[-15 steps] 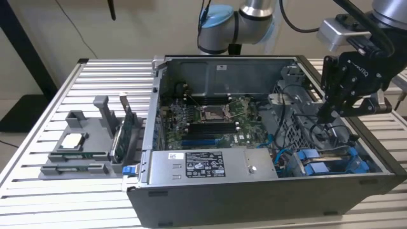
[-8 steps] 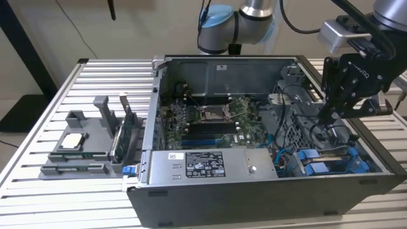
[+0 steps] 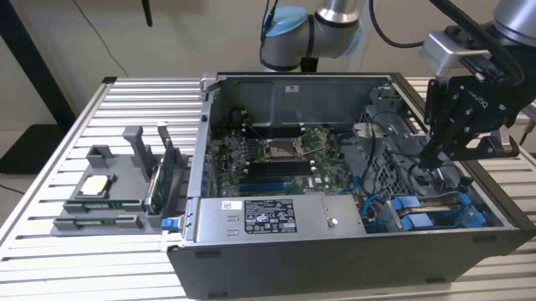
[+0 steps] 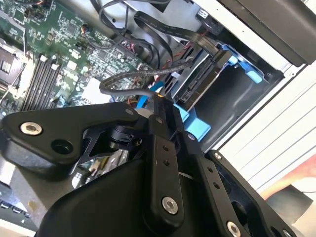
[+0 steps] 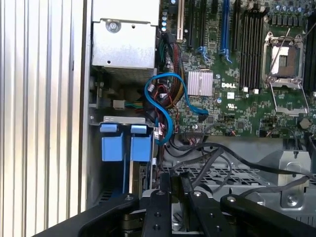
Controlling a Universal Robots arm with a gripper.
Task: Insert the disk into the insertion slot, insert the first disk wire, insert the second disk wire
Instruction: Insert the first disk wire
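Item: black two-finger gripper [image 4: 163, 104], over the open case's drive corner, fingers drawn narrow and apparently pinching the end of a thin black looped wire [image 4: 118, 75]. Flat silver-grey disk in its bright blue carrier frame [image 4: 195, 89] sits inside the grey metal insertion slot [image 4: 227, 98], a flat black ribbon wire [image 4: 168, 27] reaching its edge. Step judged in hand: wire insertion, calling for squaring the plug to the disk's socket before pressing.

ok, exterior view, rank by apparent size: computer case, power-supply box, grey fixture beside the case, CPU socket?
1. computer case
2-3. power-supply box and grey fixture: look alike, unranked
4. CPU socket
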